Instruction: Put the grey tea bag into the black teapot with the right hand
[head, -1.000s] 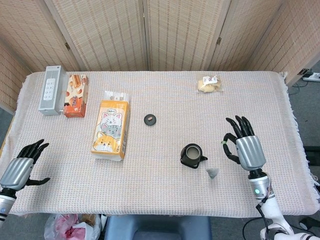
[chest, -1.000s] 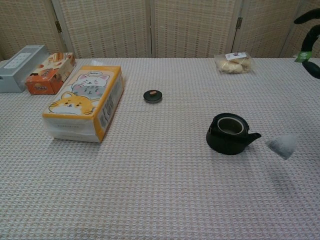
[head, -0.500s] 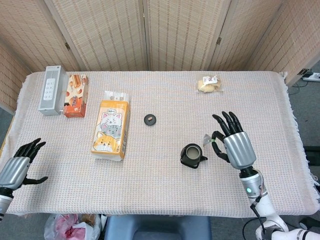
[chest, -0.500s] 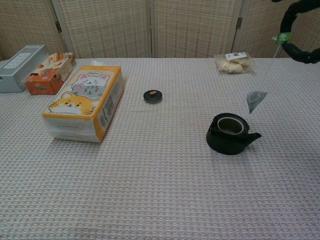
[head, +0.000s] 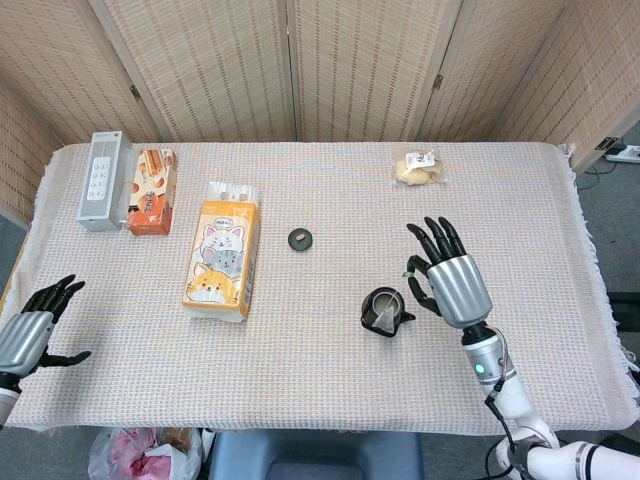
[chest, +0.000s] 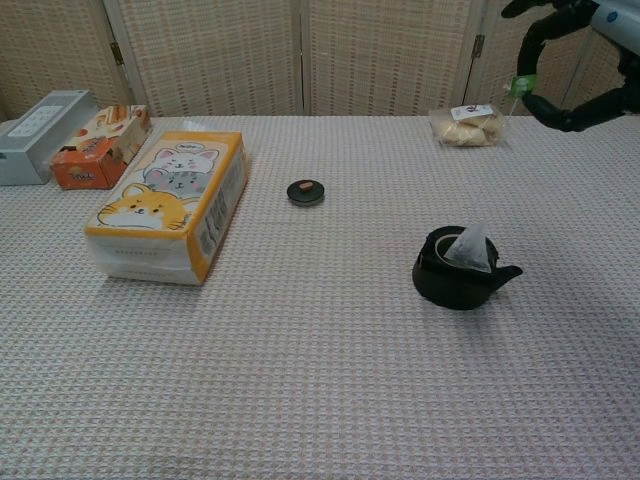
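The black teapot (head: 384, 311) (chest: 455, 273) stands lidless right of the table's middle, spout to the right. A grey pyramid tea bag (head: 386, 318) (chest: 469, 248) hangs by its string at the pot's open mouth, its lower part at or just inside the rim. My right hand (head: 446, 282) (chest: 570, 62) hovers above and to the right of the pot, pinching the bag's green tag (chest: 521, 85) between thumb and a finger, other fingers spread. My left hand (head: 30, 333) is at the table's near left edge, fingers apart, holding nothing.
The teapot's small dark lid (head: 301, 238) (chest: 305, 191) lies left of and behind the pot. An orange cat-print tissue box (head: 221, 258) (chest: 170, 204) lies at left. A grey box (head: 101, 180) and an orange carton (head: 151, 190) sit far left. Wrapped buns (head: 419, 167) (chest: 467, 125) sit at the back.
My right hand has moved left toward the teapot, carrying the tea bag from beside the spout up and over to the pot's mouth. The left hand slid slightly left.
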